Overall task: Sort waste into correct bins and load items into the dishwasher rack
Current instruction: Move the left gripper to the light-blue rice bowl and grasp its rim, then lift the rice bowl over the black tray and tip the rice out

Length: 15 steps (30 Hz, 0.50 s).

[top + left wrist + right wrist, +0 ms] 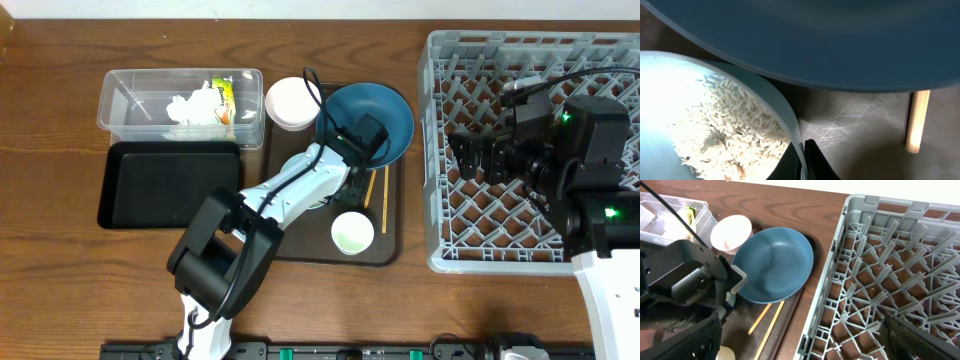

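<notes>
My left jaws (801, 165) pinch the thin rim of the small light blue bowl (670, 95), which is heaped with pale rice grains (735, 120). It sits on the matte brown tray (850, 125) beneath the overhanging large dark blue bowl (830, 40); a round wooden chopstick (916, 120) lies alongside. My right jaws (478, 158) stand spread and empty above the grey peg-latticed dishwasher rack (450, 262) on the wood-grain bench (60, 270).
</notes>
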### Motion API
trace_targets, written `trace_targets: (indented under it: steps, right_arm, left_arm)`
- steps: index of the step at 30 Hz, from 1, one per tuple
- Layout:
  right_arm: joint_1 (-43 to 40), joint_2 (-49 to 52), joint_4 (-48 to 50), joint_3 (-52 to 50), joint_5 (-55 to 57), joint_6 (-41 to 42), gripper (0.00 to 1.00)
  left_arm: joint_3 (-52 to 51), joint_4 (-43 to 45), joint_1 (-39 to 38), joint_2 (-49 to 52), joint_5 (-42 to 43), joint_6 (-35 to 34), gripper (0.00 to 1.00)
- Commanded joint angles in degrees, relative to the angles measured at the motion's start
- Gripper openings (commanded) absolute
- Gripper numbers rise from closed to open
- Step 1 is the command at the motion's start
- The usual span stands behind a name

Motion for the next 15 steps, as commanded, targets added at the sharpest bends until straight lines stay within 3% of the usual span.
trace_targets:
  steps: [1, 8, 15]
  right_arm:
    - [-0.17, 0.04, 0.13, 1.09, -0.63, 0.76, 0.99]
    - [-0.17, 0.04, 0.13, 1.09, -0.63, 0.74, 0.99]
    - [-0.17, 0.04, -0.07, 1.09, -0.63, 0.74, 0.99]
  left_arm:
    - [-0.15, -0.48, 0.09, -0.96, -0.59, 0.09, 0.06]
    - [1.44, -4.52, 2.6, -8.44, -0.46, 0.15, 0.06]
    - [1.46, -9.84, 13.53, -20.9, 7.1, 3.06, 0.06]
